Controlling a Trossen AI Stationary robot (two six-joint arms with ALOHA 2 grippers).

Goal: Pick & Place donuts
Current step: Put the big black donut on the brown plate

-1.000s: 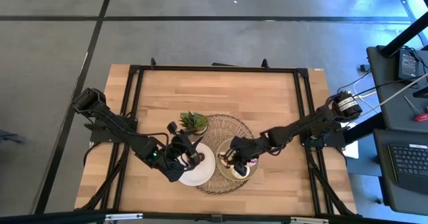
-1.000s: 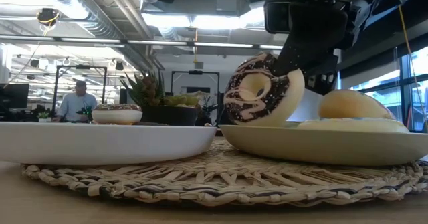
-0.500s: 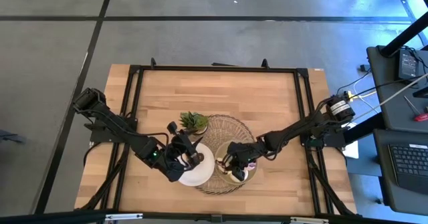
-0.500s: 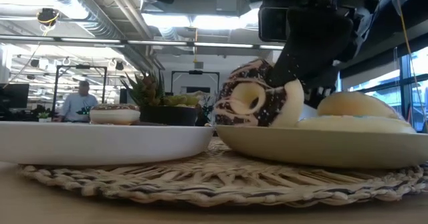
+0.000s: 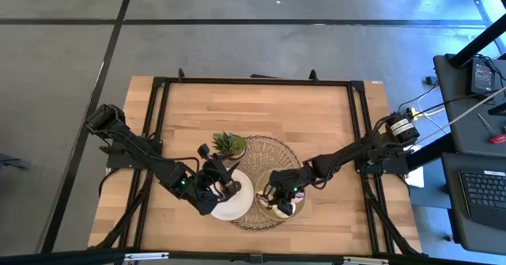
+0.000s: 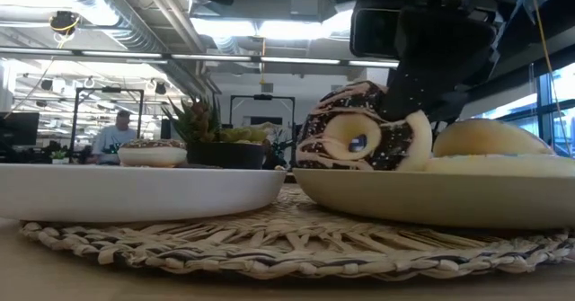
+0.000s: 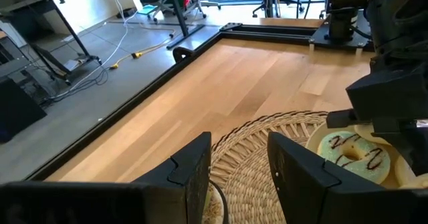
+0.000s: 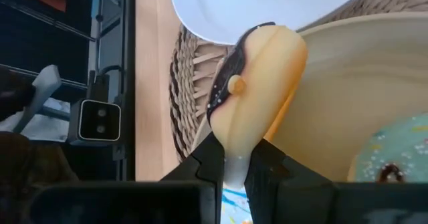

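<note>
My right gripper [image 5: 273, 195] is shut on a chocolate-frosted donut [image 6: 364, 139] with sprinkles, standing on edge over the left side of the cream plate [image 6: 431, 200]. A green donut [image 7: 354, 154] and a pale yellow one [image 6: 490, 137] lie in that plate. A small sprinkled donut [image 6: 151, 152] rests flat on the white plate [image 6: 135, 193]. My left gripper [image 7: 237, 177] is open and hovers over the white plate [image 5: 237, 202], touching nothing. My right gripper pinches the chocolate donut's ring [image 8: 234, 147] between its two fingers, one on the frosted face, one on the plain underside. The fingers slant down from the table's right. The donut stands on edge; the plate's rim [image 6: 359, 182] hides its lower edge.
Both plates sit side by side on a round woven mat [image 5: 273, 148]. A small green spiky plant [image 5: 229, 144] stands just beyond the white plate. Bare wooden tabletop [image 5: 261, 107] lies toward the far edge. A person shows in the room behind the table.
My right gripper has moved a little down and toward the table's near edge, still shut on the chocolate donut. The donut has sunk lower into the cream plate and turned more upright, its hole now facing the low camera.
</note>
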